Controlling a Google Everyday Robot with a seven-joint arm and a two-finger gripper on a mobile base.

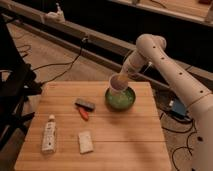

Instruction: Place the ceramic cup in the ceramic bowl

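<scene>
The ceramic cup (118, 84), small and white with a pale inside, hangs tilted just above the far rim of the ceramic bowl (120, 100). The bowl is green and stands on the wooden table (125, 145), near its far right corner. My gripper (125, 75) comes down from the white arm at the upper right and is shut on the cup's far rim. The cup covers part of the bowl's far edge.
On the table's left half lie a dark block (85, 104), a small red-orange item (83, 114), a white tube (49, 134) and a flat white block (86, 142). A black chair (12, 95) stands to the left. Cables and a blue box (177, 108) lie on the floor.
</scene>
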